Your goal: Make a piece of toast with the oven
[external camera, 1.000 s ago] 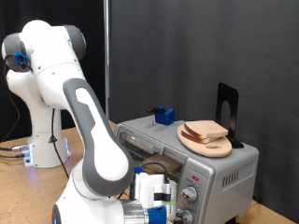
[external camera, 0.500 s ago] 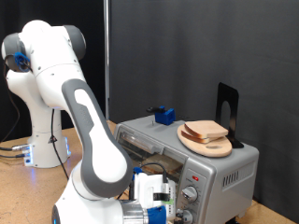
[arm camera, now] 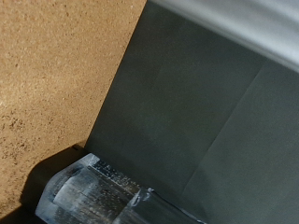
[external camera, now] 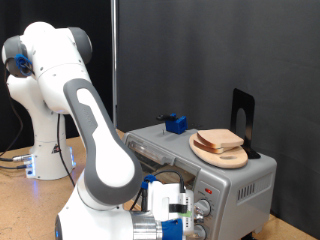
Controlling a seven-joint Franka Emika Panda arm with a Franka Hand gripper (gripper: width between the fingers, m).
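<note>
Though its jaw state is unreadable, gripper (external camera: 180, 222) low before the oven (external camera: 205, 165), toast (external camera: 221, 141) on top

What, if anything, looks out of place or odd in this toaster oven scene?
Mainly one thing: the bread sits on a round wooden board on top of the oven, not inside it. A small blue object also rests on the oven's roof. The end effector is low at the oven's front. Nothing looks spilled or damaged.

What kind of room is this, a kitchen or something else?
Likely a robotics lab staged as a kitchen: a white robot arm beside a toaster oven on a wooden tabletop, black curtain behind.
</note>
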